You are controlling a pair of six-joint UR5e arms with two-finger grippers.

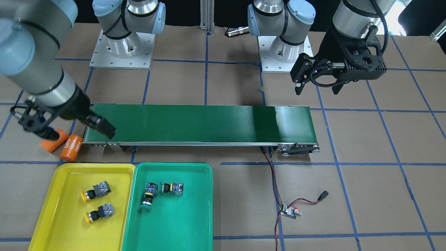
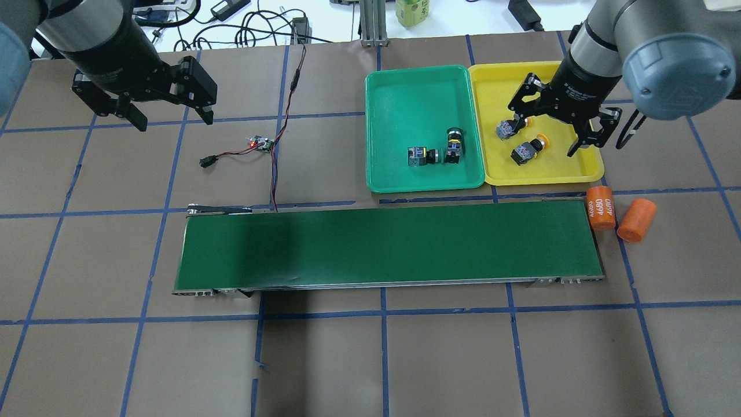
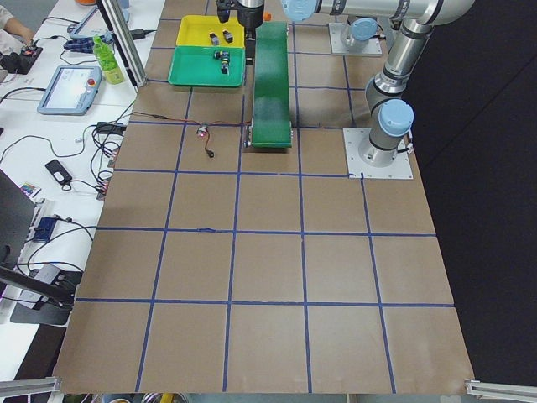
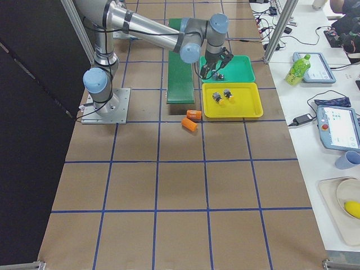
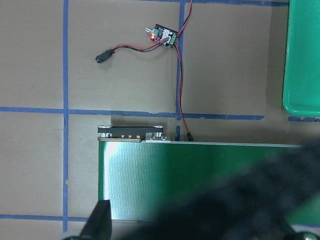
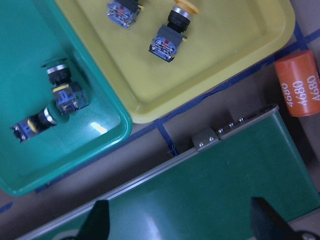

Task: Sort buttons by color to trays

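Far left, the left gripper (image 2: 172, 116) hangs empty, jaws apart, over bare table. The teal tray (image 2: 405, 87) holds both green buttons (image 2: 421, 156). The yellow tray (image 2: 498, 81), flush against its right side, holds both yellow buttons (image 2: 528, 149). The right gripper (image 2: 544, 130), spread and empty, half-covers one from overhead, but the front camera shows both.

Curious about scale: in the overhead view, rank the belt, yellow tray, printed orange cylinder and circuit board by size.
Largest to smallest:
belt
yellow tray
printed orange cylinder
circuit board
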